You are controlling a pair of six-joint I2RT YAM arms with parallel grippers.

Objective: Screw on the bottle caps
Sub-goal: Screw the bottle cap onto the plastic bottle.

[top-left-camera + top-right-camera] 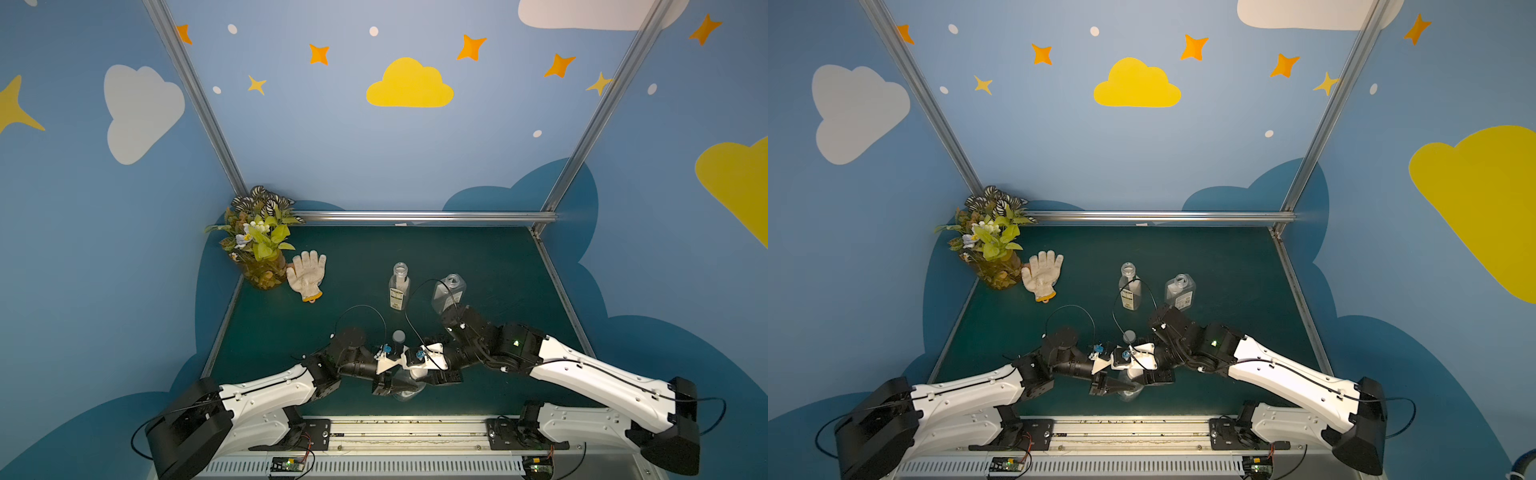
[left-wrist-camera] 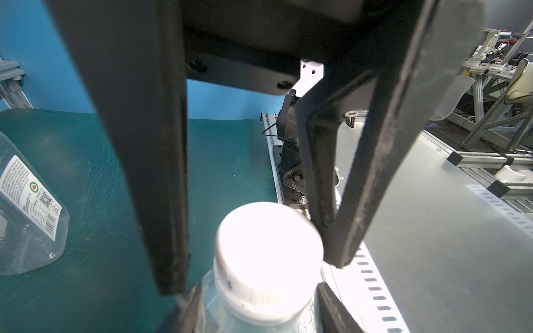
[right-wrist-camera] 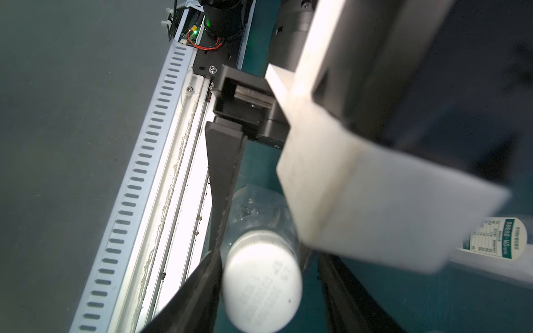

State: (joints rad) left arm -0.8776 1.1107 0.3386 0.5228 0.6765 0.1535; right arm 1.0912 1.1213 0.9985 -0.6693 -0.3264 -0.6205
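Observation:
My left gripper (image 2: 261, 310) is shut on the round clear bottle (image 3: 259, 213), its fingers pressing the body just below the neck, near the table's front edge. A white cap (image 2: 268, 239) sits on that bottle's neck. My right gripper (image 3: 268, 256) comes down over the cap and stands open around it: one finger touches the cap's rim, the other stands a little off it. In both top views this cap is in sight between the gripper bodies. Another pale cap (image 1: 399, 335) shows just behind the grippers. The slim labelled bottle (image 1: 399, 286) and the flat-sided bottle (image 1: 448, 293) stand uncapped mid-table.
A potted plant (image 1: 257, 245) and a white work glove (image 1: 307, 274) sit at the back left. The metal front rail (image 1: 407, 428) runs right below the held bottle. Loose black cables (image 1: 409, 303) arc over the mat by both wrists.

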